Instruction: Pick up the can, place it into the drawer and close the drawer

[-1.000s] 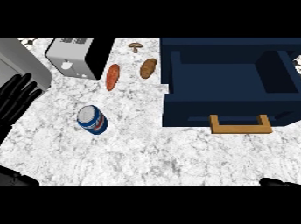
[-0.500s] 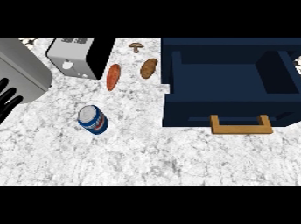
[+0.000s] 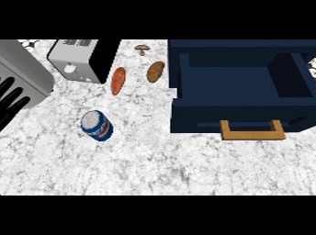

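At the left edge the left hand [image 3: 3, 108] was seen with fingers spread straight, holding nothing; the right hand was out of view. The can [image 3: 97, 125] stood upright on the counter [image 3: 154, 165], right of that hand and apart from it, well left of the open drawer [image 3: 245, 117]. The reaching step was judged to be not yet done: next, the hand would need moving over to the can.
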`<state>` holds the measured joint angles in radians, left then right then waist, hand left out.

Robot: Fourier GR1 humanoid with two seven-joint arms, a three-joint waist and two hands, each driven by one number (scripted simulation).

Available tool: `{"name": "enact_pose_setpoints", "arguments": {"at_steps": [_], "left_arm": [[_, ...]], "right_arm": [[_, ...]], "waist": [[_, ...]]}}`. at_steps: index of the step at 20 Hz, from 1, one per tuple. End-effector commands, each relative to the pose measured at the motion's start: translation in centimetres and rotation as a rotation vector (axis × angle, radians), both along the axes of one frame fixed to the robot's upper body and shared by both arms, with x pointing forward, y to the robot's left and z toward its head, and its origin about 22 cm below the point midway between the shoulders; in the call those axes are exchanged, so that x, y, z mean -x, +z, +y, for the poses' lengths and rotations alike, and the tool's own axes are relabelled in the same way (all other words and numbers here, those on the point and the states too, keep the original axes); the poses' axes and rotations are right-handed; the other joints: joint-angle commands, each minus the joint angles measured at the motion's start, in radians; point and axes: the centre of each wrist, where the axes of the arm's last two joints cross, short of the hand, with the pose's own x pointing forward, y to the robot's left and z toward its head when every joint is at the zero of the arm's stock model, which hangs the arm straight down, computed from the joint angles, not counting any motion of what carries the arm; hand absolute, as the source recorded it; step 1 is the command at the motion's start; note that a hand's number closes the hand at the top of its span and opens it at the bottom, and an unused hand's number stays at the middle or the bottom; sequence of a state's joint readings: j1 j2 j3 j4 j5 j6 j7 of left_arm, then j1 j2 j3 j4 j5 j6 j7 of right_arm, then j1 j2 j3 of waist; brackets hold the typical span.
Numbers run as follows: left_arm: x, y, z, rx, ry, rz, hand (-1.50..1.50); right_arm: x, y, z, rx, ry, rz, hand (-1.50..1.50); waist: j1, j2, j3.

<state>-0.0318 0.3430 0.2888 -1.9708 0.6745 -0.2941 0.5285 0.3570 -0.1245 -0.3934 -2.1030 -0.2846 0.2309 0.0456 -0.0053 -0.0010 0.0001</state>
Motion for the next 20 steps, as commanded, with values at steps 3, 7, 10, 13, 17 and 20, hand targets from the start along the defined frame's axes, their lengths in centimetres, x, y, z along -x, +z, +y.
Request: {"name": "enact_pose_setpoints", "arguments": {"at_steps": [3, 7, 10, 13, 17, 20], "left_arm": [[-3.0, -1.7, -0.3, 0.054, -0.014, 0.075, -1.50], [-3.2, -1.1, -3.5, 0.043, -0.007, 0.056, -1.50], [-5.2, -3.7, -4.1, 0.045, -0.023, 0.097, -1.50], [-2.9, -3.8, -5.4, 0.029, 0.004, 0.075, -1.50], [-6.1, -7.7, -4.4, 0.008, 0.014, 0.108, -1.50], [-7.4, -8.6, -4.7, 0.006, 0.014, 0.119, -1.50]], "right_arm": [[1.5, -1.3, -0.3, -0.006, 0.015, 0.014, -1.50], [1.5, 2.0, -1.6, 0.001, -0.007, 0.013, -1.50], [2.3, 0.2, -1.2, 0.009, 0.014, 0.004, -1.50], [2.6, 0.0, -1.0, 0.004, -0.004, 0.015, -1.50], [4.2, 1.7, -1.3, 0.003, 0.006, 0.016, -1.50], [3.0, 0.6, -4.0, 0.002, 0.008, 0.022, -1.50]], "waist": [[-0.004, 0.001, 0.000], [-0.001, 0.000, 0.000], [-0.006, 0.002, 0.000], [0.001, 0.000, 0.000], [-0.007, 0.001, 0.000], [-0.004, 0.002, 0.000]]}}
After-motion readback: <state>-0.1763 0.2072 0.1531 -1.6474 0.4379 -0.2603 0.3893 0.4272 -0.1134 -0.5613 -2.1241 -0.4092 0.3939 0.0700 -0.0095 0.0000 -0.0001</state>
